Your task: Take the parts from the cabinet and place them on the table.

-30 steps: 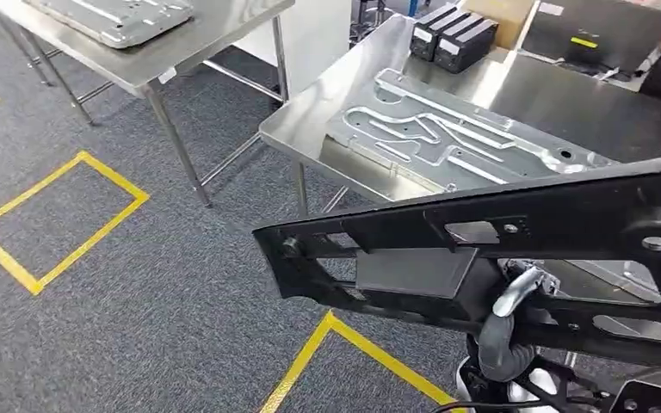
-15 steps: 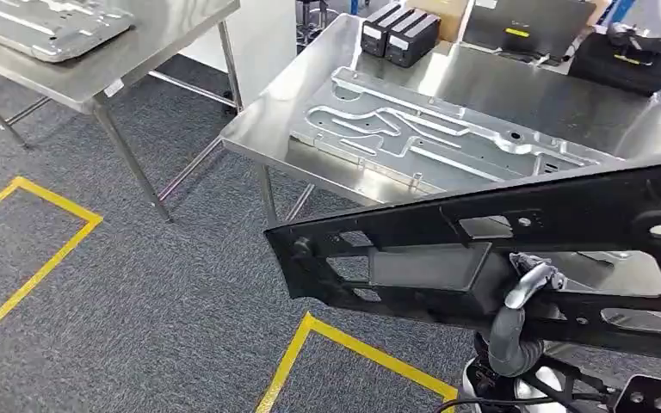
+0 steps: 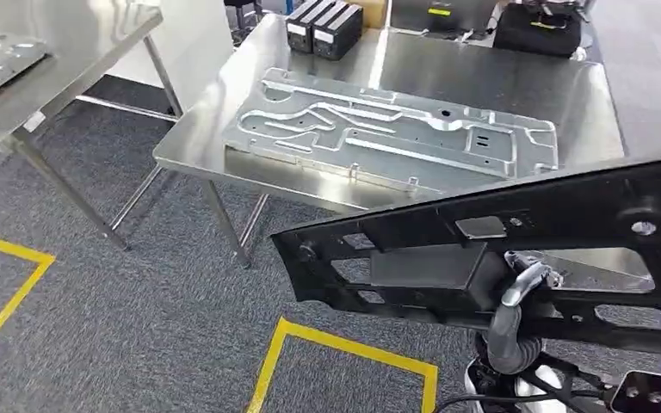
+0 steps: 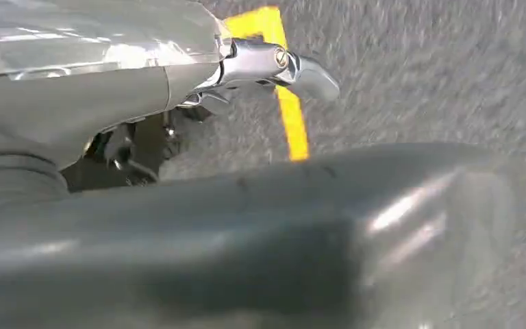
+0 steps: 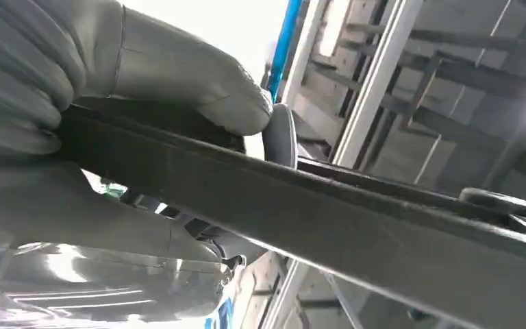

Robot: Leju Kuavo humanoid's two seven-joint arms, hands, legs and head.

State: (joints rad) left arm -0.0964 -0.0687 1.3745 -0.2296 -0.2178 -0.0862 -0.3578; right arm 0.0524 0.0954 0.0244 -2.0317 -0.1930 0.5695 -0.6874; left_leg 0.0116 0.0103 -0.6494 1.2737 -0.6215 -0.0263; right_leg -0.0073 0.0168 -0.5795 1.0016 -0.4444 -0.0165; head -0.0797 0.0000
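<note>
Your robot carried the black frame part [image 3: 516,249] flat and crosswise in front of its body, above the carpet and just short of the near edge of the steel counter [image 3: 499,82]. It was not yet over the counter; judged from that, the carry step was nearly done and the set-down had not begun.

The right hand [image 5: 75,130] clamped the part's edge, thumb on one face and fingers on the other. That pinch on the rim probably kept the long frame from tipping, since the frame reaches well away from this hand.

The left hand [image 4: 178,89] was open and pointed down towards the carpet, not holding the frame. A metal finger [image 3: 525,284] of the right hand hooked up through an opening of the frame in the head view.

A stamped metal plate [image 3: 396,133] already lay along the middle of the counter, likely why bare steel at the near right edge was the place left. Black boxes [image 3: 324,26] and a dark bag [image 3: 538,26] sat at the far edge.
</note>
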